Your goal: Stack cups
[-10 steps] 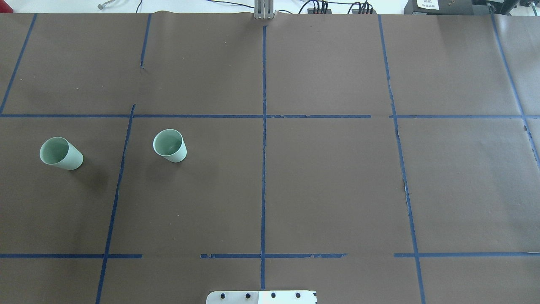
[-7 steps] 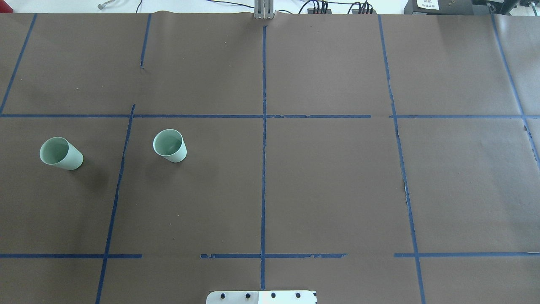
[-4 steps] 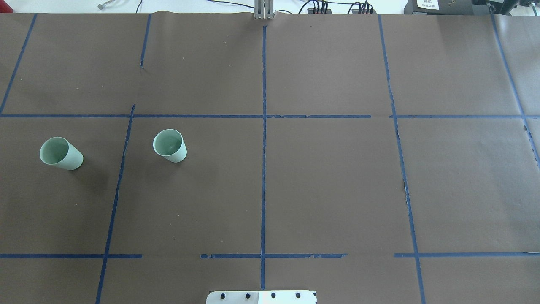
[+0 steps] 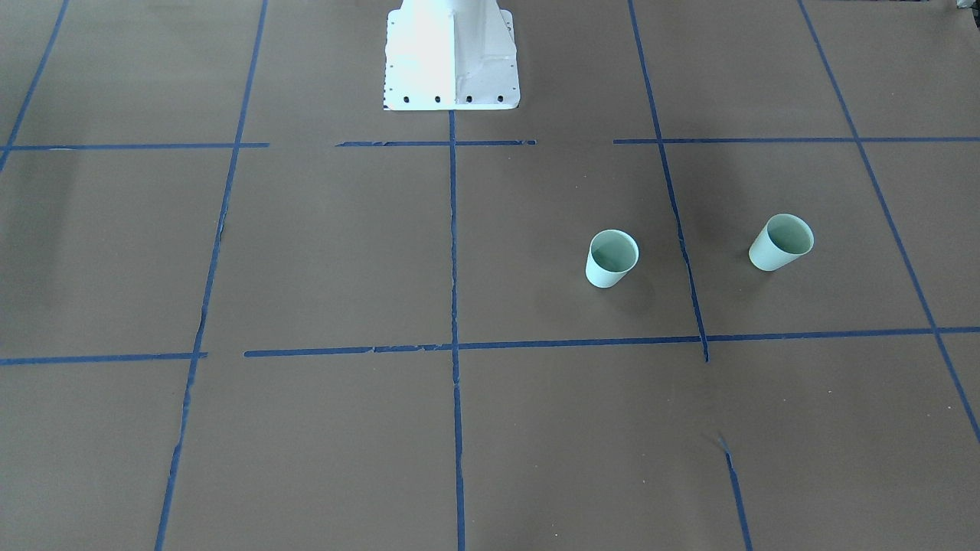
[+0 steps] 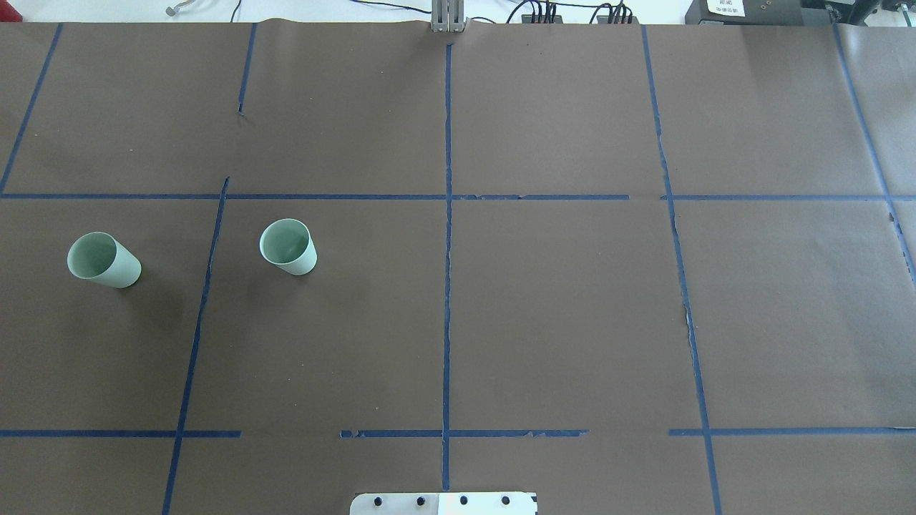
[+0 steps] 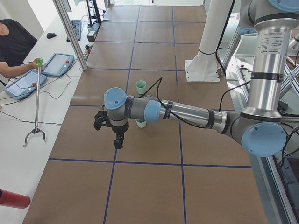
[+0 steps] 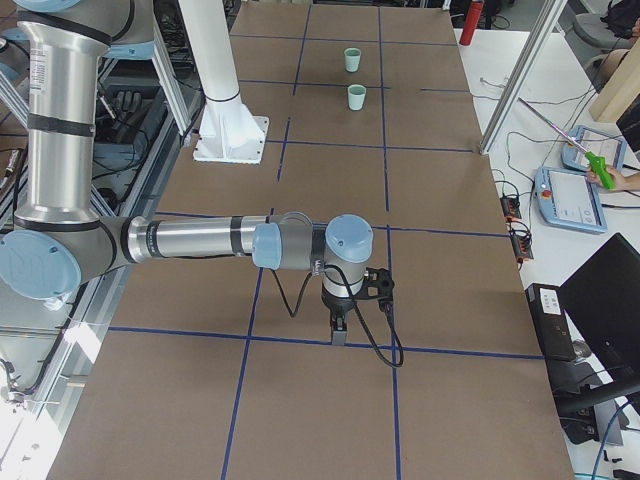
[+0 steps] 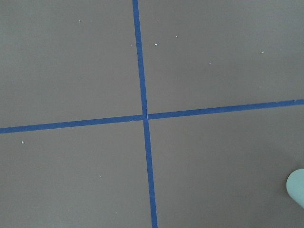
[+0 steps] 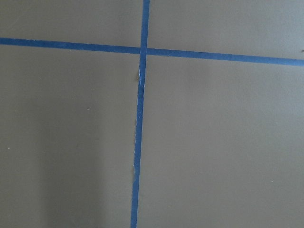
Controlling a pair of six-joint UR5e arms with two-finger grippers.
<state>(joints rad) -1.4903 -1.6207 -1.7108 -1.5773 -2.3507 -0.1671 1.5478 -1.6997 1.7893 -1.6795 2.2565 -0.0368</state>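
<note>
1. The left fingers [image 6: 118, 141] and right fingers [image 7: 339, 330] hang above bare bench [image 5: 572, 322]. Whether they are spread or pressed together cannot be told.
2. Both cups stand upright in the left half of the overhead frame: outer cup [image 5: 102, 260] and inner cup [image 5: 288, 247], well apart, with a tape line [image 5: 206, 272] between.
3. The left arm is nearer and is judged the one to reach first.
4. The left wrist view catches one cup's edge at lower right; the overhead view shows no arm.

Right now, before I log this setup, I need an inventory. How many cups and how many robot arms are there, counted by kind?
Mint-green cups: 2
Robot arms: 2
Total: 4
</note>
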